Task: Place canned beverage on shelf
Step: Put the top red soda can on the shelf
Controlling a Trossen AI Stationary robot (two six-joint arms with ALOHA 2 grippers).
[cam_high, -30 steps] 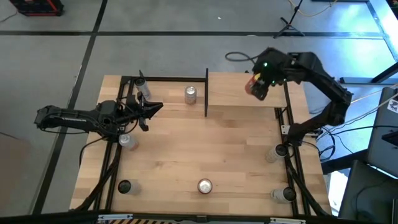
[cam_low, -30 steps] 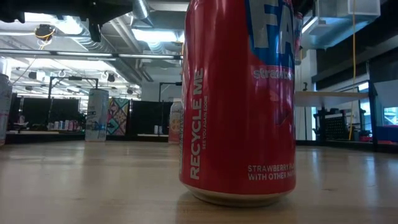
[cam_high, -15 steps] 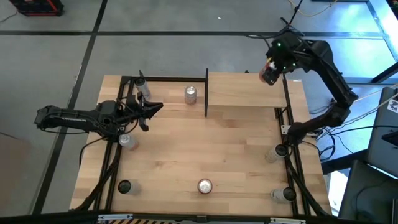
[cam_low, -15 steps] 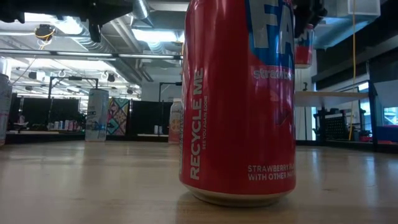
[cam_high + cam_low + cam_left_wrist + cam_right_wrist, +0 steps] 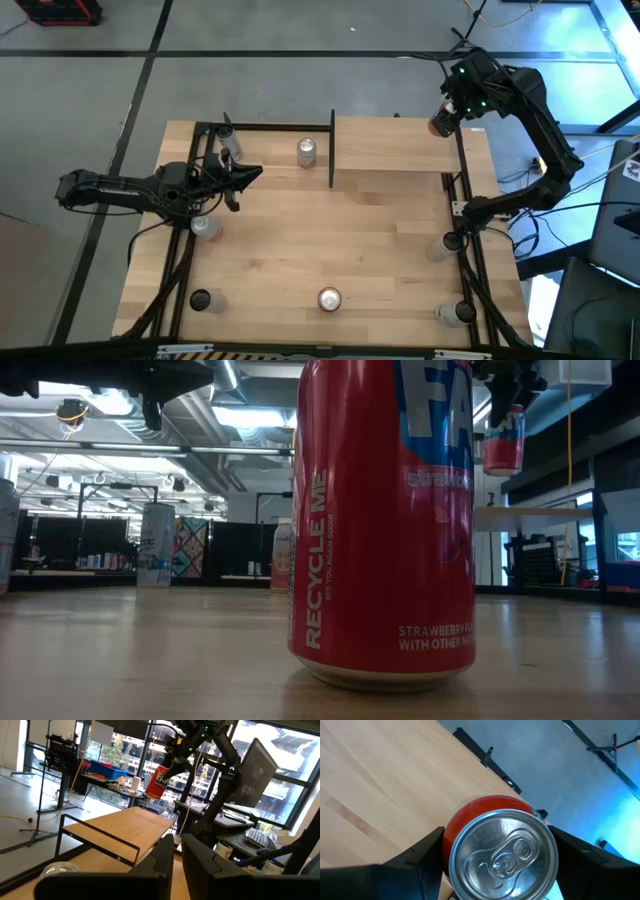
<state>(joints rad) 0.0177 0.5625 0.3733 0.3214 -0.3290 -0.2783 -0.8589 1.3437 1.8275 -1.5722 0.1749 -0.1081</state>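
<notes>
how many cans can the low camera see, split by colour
red: 2, the near can standing on the table and the held can up in the air
pale: 3, the white can, the peach-labelled can and the edge can, which is cut off by the frame
total: 5

Right gripper [image 5: 441, 122] clamped, raised; left gripper [image 5: 248, 172] raised too
</notes>
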